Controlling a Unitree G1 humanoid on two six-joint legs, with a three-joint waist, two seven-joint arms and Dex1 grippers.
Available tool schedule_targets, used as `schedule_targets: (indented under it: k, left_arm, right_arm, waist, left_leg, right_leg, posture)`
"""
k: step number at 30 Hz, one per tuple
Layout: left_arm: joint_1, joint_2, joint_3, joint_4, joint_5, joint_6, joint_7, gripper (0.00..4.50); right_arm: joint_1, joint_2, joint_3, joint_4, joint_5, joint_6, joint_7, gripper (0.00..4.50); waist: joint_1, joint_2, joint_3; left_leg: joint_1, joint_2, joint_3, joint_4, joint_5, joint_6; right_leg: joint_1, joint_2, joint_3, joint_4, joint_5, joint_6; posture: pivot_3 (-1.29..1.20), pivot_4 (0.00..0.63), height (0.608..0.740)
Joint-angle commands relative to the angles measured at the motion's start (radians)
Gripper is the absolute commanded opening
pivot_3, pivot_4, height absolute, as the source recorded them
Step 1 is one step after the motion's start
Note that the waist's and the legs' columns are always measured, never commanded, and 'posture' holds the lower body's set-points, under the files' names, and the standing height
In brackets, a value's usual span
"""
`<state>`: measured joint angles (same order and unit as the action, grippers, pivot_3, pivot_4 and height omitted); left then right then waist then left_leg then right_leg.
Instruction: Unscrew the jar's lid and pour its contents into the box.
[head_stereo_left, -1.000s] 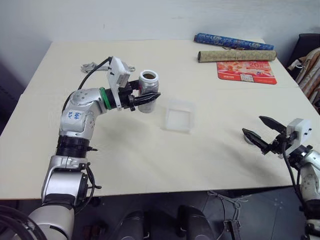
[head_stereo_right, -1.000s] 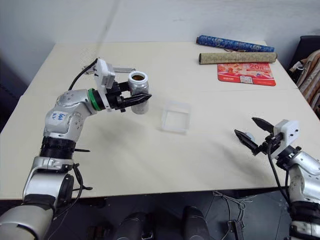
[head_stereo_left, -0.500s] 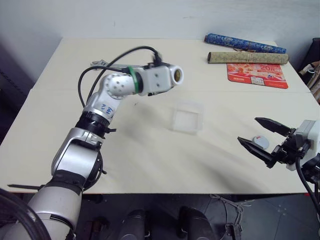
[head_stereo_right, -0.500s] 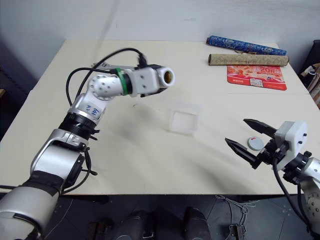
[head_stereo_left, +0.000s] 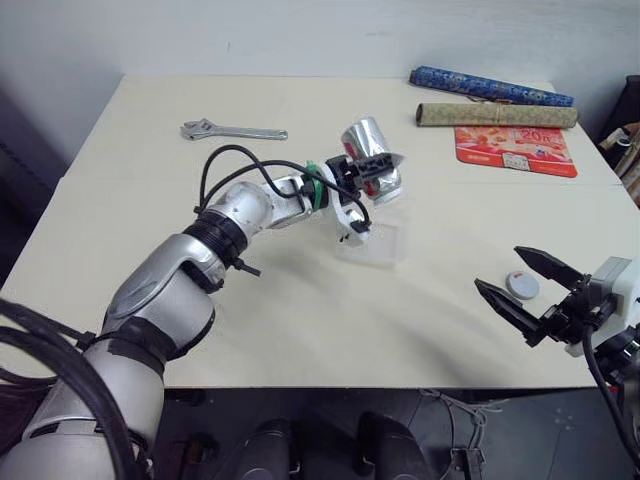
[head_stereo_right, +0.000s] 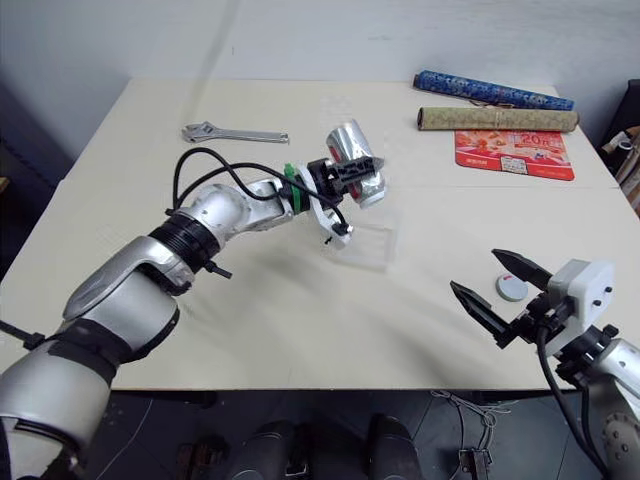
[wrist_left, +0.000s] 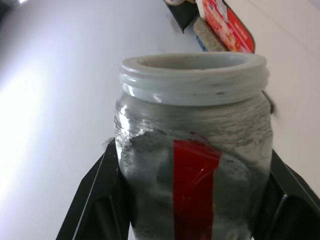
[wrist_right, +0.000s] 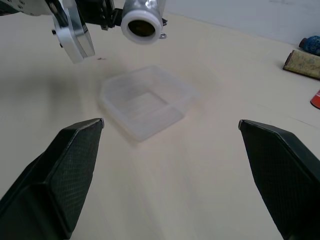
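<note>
Now clamped in the left gripper (head_stereo_left: 372, 172): the jar (head_stereo_left: 371, 160), lidless, tipped mouth-down over the box (head_stereo_left: 374, 245) at mid-tabletop (head_stereo_left: 300, 330). Near the right front edge, the lid (head_stereo_left: 520, 285) beside the empty, spread right gripper (head_stereo_left: 522, 289). Broad bare surface between.

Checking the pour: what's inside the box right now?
The box looks empty through its open top; no dark pieces show on its floor. The tilted jar hangs above it, its inside too dark to read.
</note>
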<state>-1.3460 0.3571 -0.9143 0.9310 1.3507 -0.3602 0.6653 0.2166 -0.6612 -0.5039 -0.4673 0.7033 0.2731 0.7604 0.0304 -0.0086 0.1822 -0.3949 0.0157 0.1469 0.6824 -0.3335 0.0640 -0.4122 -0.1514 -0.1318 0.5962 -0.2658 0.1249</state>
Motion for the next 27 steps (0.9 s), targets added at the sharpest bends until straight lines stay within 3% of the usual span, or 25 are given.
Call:
schedule_targets:
  k: [1, 10, 14, 17, 20, 22, 24, 27]
  left_arm:
    - [-0.042, -0.024, -0.043, 0.038, 0.077, 0.115, 0.117, 2.35]
    - [-0.028, -0.021, -0.089, 0.034, 0.111, 0.178, 0.159, 2.35]
    - [-0.006, 0.006, -0.004, 0.021, -0.036, 0.024, 0.078, 2.35]
    - [0.037, 0.020, 0.164, 0.068, -0.332, -0.210, -0.140, 2.35]
    - [0.125, 0.032, 0.377, 0.088, -0.731, -0.404, -0.498, 2.35]
    - [0.215, 0.004, 0.557, 0.001, -1.106, -0.324, -0.853, 2.35]
    - [0.300, -0.006, 0.718, -0.136, -1.427, -0.111, -1.142, 2.35]
    - [0.409, 0.040, 0.866, -0.307, -1.637, 0.136, -1.285, 2.35]
  right_arm:
    - [0.007, 0.011, -0.025, -0.037, 0.014, -0.004, -0.013, 4.44]
    - [0.004, 0.041, -0.009, -0.035, 0.014, -0.009, -0.024, 4.44]
    - [0.000, 0.046, -0.003, -0.023, 0.012, -0.012, -0.015, 4.44]
    - [-0.008, 0.045, 0.000, -0.009, 0.016, -0.011, -0.005, 4.44]
    - [-0.016, 0.039, 0.013, 0.008, -0.002, -0.031, 0.026, 4.44]
    - [-0.026, 0.041, 0.031, 0.026, -0.011, -0.075, 0.083, 4.44]
    - [-0.040, 0.054, 0.049, 0.049, -0.013, -0.132, 0.148, 4.44]
    - [-0.071, 0.074, 0.086, 0.090, -0.032, -0.222, 0.231, 4.44]
  waist:
    - [-0.001, 0.000, 0.000]
    - [-0.002, 0.000, 0.000]
    - [-0.004, 0.000, 0.000]
    - [-0.005, 0.000, 0.000]
    - [-0.010, 0.000, 0.000]
    - [-0.011, 0.001, 0.000]
    - [-0.015, 0.001, 0.000]
    - [-0.029, 0.001, 0.000]
  left_leg:
    - [-0.002, 0.000, 0.000, 0.000, 0.000, 0.000]
    - [-0.003, 0.000, 0.000, 0.002, 0.000, 0.000]
    - [-0.003, 0.000, 0.000, 0.002, 0.000, 0.000]
    - [-0.002, 0.000, 0.000, 0.002, 0.001, -0.001]
    - [-0.001, 0.000, 0.000, 0.003, 0.001, -0.001]
    - [0.000, 0.000, 0.000, 0.004, 0.001, -0.001]
    - [0.001, 0.000, 0.000, 0.007, 0.001, -0.001]
    - [-0.001, 0.001, 0.000, 0.015, 0.001, -0.001]
  right_leg:
    - [-0.002, 0.000, 0.000, 0.000, 0.000, 0.000]
    - [-0.002, 0.000, -0.001, 0.000, 0.000, 0.000]
    - [-0.002, 0.000, -0.001, 0.001, 0.000, 0.000]
    - [-0.002, -0.002, -0.001, 0.002, 0.000, 0.000]
    - [-0.002, -0.004, -0.002, 0.005, 0.000, 0.000]
    - [-0.002, -0.004, -0.002, 0.007, 0.000, 0.000]
    - [-0.001, -0.004, -0.001, 0.010, 0.000, 0.000]
    - [0.000, -0.002, -0.001, 0.013, 0.000, 0.000]
  posture:
    - [0.00, 0.150, 0.740]
    - [0.00, 0.150, 0.740]
    - [0.00, 0.150, 0.740]
    - [0.00, 0.150, 0.740]
    - [0.00, 0.150, 0.740]
    - [0.00, 0.150, 0.740]
    - [0.00, 0.150, 0.740]
    - [0.00, 0.150, 0.740]
